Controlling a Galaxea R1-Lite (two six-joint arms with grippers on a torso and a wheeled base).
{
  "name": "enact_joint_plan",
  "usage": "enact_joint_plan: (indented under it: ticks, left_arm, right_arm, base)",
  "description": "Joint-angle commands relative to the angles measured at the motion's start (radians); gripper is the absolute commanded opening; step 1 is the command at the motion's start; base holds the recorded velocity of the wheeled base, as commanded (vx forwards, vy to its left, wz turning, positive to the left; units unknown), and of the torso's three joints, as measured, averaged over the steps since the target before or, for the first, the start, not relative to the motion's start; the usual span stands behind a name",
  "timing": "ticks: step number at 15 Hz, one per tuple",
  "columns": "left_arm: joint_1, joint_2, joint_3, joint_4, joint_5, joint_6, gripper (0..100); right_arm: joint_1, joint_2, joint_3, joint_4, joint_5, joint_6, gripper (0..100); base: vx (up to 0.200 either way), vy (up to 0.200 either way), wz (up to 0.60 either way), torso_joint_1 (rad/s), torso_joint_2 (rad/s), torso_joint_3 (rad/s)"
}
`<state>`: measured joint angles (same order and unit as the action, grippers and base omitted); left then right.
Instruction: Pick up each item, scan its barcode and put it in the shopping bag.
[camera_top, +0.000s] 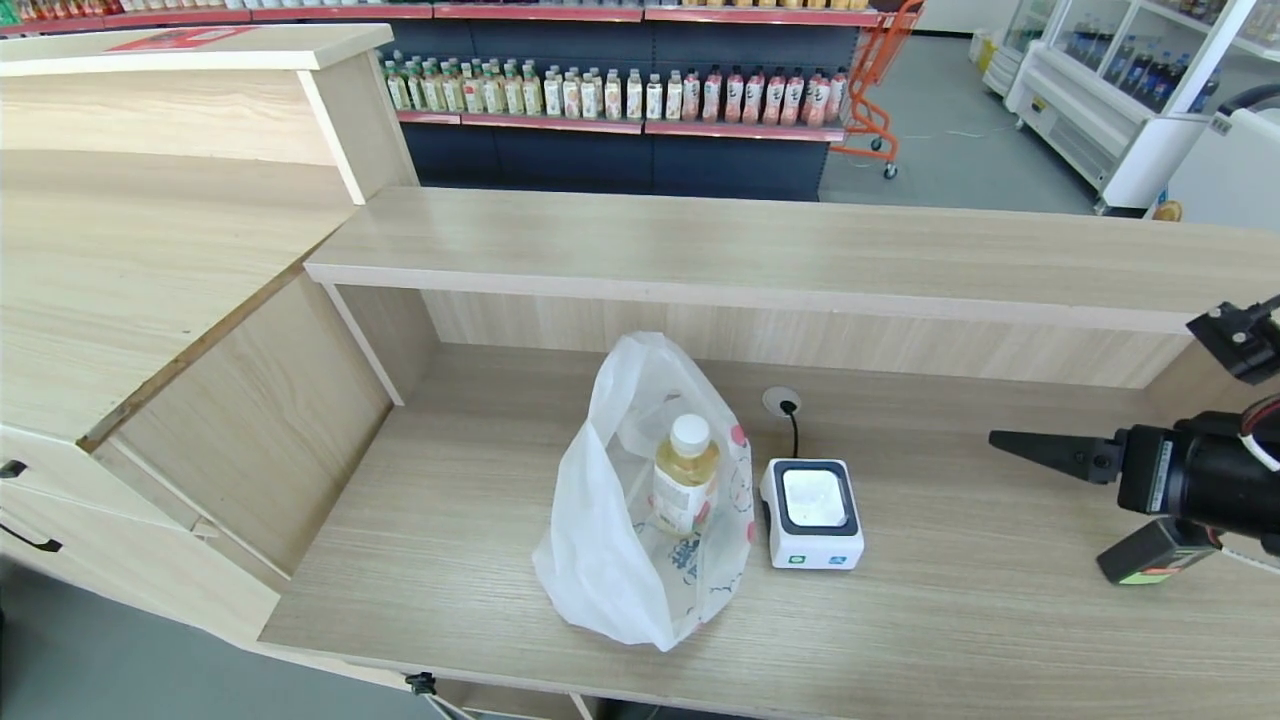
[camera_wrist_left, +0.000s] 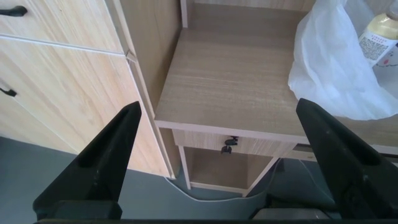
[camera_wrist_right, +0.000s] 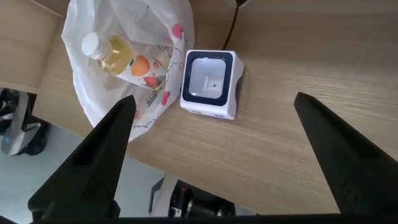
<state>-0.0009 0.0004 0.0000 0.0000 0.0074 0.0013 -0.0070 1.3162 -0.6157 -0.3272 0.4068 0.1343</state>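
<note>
A white plastic shopping bag (camera_top: 610, 520) stands open on the wooden counter (camera_top: 950, 620). Inside it a bottle of yellow drink with a white cap (camera_top: 685, 470) stands upright. Just right of the bag sits the white barcode scanner (camera_top: 812, 510), window facing up. My right gripper (camera_top: 1090, 380) hangs open and empty above the counter's right end, well right of the scanner. From its wrist I see the bag (camera_wrist_right: 149, 93), the bottle (camera_wrist_right: 112, 53) and the scanner (camera_wrist_right: 208, 84) below. My left gripper (camera_wrist_left: 217, 104) is open and empty off the counter's front left corner, with the bag (camera_wrist_left: 329, 68) to one side.
A raised ledge (camera_top: 760, 250) runs along the back of the counter, and a taller cabinet side (camera_top: 250, 420) walls in its left end. The scanner's cable goes into a grommet (camera_top: 781, 402). Drawer fronts (camera_wrist_left: 56, 68) lie below the left gripper. Shelves of bottles (camera_top: 600, 95) stand beyond.
</note>
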Motion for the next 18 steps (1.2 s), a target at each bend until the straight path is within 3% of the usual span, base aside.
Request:
enact_joint_plan:
  ticks: [1, 6, 9, 13, 18]
  left_arm:
    - [0.001, 0.001, 0.000, 0.000, 0.002, 0.002, 100]
    - [0.001, 0.000, 0.000, 0.000, 0.002, 0.002, 100]
    - [-0.001, 0.000, 0.000, 0.000, 0.002, 0.002, 100]
    - [0.001, 0.000, 0.000, 0.000, 0.002, 0.002, 100]
    - [0.001, 0.000, 0.000, 0.000, 0.002, 0.002, 100]
  right_arm:
    - [-0.004, -0.037, 0.016, 0.013, -0.002, 0.005, 100]
    - [-0.057, -0.037, 0.014, 0.083, -0.013, 0.002, 100]
    - [-0.082, -0.041, 0.019, 0.160, -0.014, -0.133, 100]
    - [-0.079, -0.061, 0.053, 0.186, -0.016, -0.166, 100]
    - [-0.106, -0.069, 0.074, 0.333, -0.180, -0.335, 100]
  base:
    - [0.000, -0.200, 0.00, 0.002, 0.00, 0.002]
    - [0.000, -0.200, 0.00, 0.005, 0.00, 0.008]
    - [0.000, -0.200, 0.00, 0.001, 0.00, 0.004]
    - [-0.100, -0.200, 0.00, 0.001, 0.00, 0.005]
    - [0.000, 0.000, 0.00, 0.000, 0.00, 0.000]
